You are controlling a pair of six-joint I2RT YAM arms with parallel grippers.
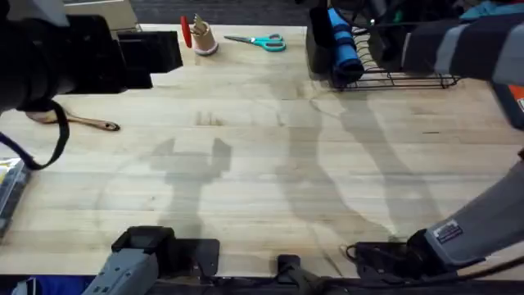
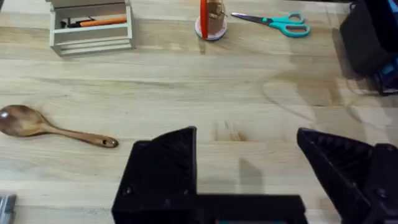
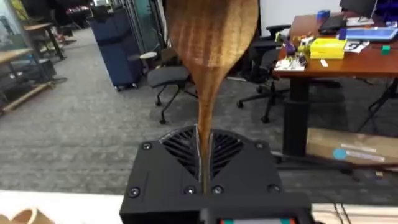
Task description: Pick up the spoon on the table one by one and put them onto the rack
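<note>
Spoon point(image 3: 208, 56) | right gripper point(image 3: 204, 163) clenched on its handle, bowl up | left gripper point(image 2: 249, 155) released | you lower it handle-first into the rack point(image 1: 393, 78) holder, slowly.

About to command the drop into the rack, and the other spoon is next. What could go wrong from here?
1. The right gripper pinches its spoon by the thin handle alone, bowl pointing away; it could pivot or slip before reaching the rack.
2. A blue item already stands in the rack's holder and might block the spoon.
3. The second spoon lies flat on the table, off to the side of the open left gripper, so a grasp may scrape the wood.
</note>
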